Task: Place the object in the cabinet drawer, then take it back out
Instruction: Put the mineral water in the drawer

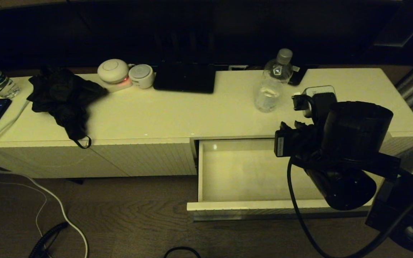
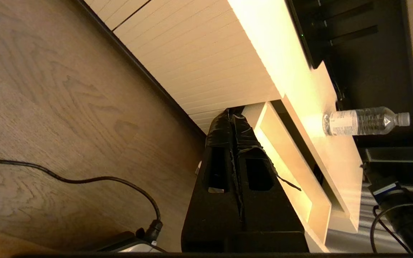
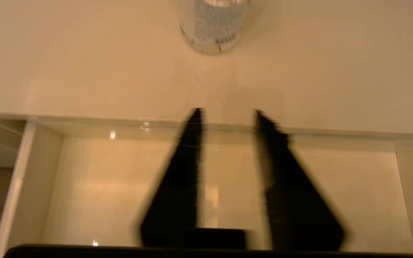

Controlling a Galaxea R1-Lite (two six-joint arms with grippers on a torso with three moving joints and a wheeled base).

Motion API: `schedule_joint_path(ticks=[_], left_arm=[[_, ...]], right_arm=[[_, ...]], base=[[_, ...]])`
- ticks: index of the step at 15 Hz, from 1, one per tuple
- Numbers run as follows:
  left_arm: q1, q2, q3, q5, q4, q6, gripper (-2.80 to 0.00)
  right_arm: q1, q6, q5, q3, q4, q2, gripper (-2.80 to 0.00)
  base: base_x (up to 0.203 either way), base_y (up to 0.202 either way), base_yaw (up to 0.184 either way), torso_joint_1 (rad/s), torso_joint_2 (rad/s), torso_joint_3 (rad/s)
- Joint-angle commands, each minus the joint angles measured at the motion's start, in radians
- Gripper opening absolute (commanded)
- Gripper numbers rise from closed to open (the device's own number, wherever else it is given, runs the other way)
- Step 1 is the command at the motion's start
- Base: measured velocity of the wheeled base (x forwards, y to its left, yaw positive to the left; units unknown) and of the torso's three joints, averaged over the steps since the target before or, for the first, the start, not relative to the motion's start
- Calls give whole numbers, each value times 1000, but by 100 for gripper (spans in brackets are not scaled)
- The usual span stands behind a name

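From the head view, the water bottle point(image 1: 273, 83) stands upright on the white cabinet top point(image 1: 177, 111), behind the pulled-out cabinet drawer point(image 1: 206, 207), whose white inside holds nothing. The right arm point(image 1: 350, 143) reaches forward over the drawer's right part, its wrist near the cabinet edge just short of the bottle.

In the left wrist view, the left gripper point(image 2: 232, 118) hangs low beside the ribbed cabinet front, above the wooden floor point(image 2: 48, 107), fingers pressed together and holding nothing; the bottle point(image 2: 364, 122) stands well apart.

In the right wrist view, the right gripper point(image 3: 226, 113) has its fingers spread with a clear gap, empty, tips at the cabinet edge and aimed at the bottle's base point(image 3: 213, 27).
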Motion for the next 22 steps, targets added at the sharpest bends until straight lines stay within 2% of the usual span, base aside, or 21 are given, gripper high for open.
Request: schedule_joint_path(ticks=[1, 4, 8, 10, 13, 17, 22], left_arm=[[0, -2, 0, 0, 0, -6, -280], [0, -2, 0, 0, 0, -6, -280], [0, -2, 0, 0, 0, -6, -280], [0, -2, 0, 0, 0, -6, -280], [0, -2, 0, 0, -2, -6, -280], [0, -2, 0, 0, 0, -6, -280], [0, -2, 0, 0, 0, -6, -280]], right_arm=[[9, -9, -6, 18, -39, 25, 0], [8, -36, -6, 37, -113, 47, 0], [-27, -136, -5, 21, -378, 166, 0], [-49, -156, -5, 3, -450, 229, 0], [-100, -165, -5, -36, -539, 293, 0], [-140, -239, -2, -109, -651, 350, 0], [-150, -250, 6, -178, -663, 402, 0]], base=[[0, 0, 0, 0, 0, 0], [0, 0, 0, 0, 0, 0], [0, 0, 0, 0, 0, 0], [0, 0, 0, 0, 0, 0], [0, 0, 0, 0, 0, 0], [0, 0, 0, 0, 0, 0], [0, 0, 0, 0, 0, 0]])
